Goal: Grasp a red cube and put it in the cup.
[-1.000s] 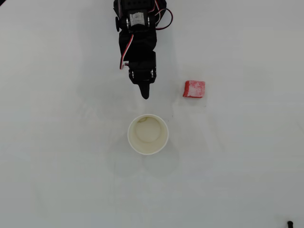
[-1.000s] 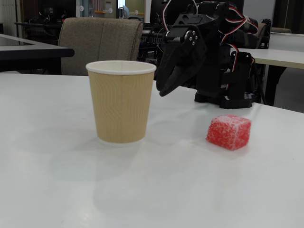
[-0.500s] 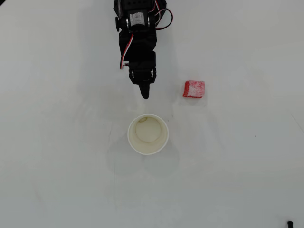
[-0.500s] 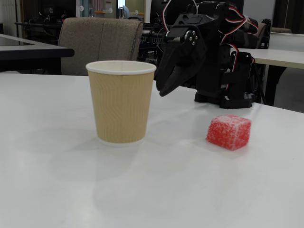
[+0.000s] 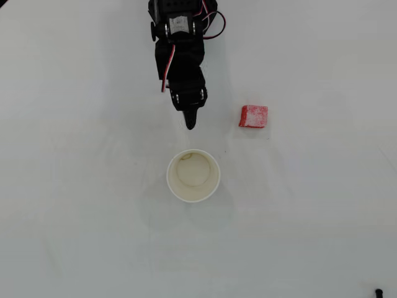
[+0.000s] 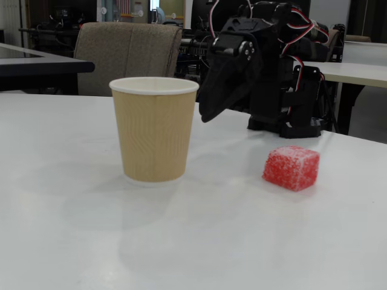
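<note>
The arm waits above the table with nothing in its hand.

In the overhead view the gripper has its two fingers pressed together into one black tip that points toward 6 o'clock. The cup stands upright just past that tip, at 6 o'clock from it, and the two do not touch. The cup is empty, with a faint mark inside. The red cube sits on the white table at about 3 o'clock from the tip and at about 1 o'clock from the cup, apart from both. In the fixed view the gripper hangs in the air behind the tan cup, and the red cube lies on the table at 3 o'clock from the cup. A chair stands far behind the cup.
</note>
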Motion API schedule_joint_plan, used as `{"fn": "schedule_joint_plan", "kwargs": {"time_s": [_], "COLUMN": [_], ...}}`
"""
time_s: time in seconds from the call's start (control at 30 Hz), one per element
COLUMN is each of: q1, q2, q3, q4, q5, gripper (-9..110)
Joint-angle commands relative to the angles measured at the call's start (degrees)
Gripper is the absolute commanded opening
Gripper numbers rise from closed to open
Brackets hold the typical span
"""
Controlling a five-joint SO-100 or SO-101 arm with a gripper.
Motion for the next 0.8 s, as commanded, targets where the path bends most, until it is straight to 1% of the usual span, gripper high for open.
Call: {"fn": "schedule_joint_plan", "kwargs": {"time_s": [0.0,0.17,0.33,0.37,0.4,0.5,0.77], "q1": [-0.3,-2.4,-6.2,-6.9,-7.5,-8.5,-13.2], "q2": [0.8,0.8,0.8,0.8,0.8,0.8,0.8], "q3": [4.1,4.1,4.1,4.1,4.1,4.1,4.1], "q4": [-1.8,-4.1,-7.0,-7.1,-7.1,-5.7,-3.8], "q5": [-15.8,-36.0,-46.1,-47.9,-49.3,-54.3,-58.8], "gripper": [1,1,1,1,4,18,18]}}
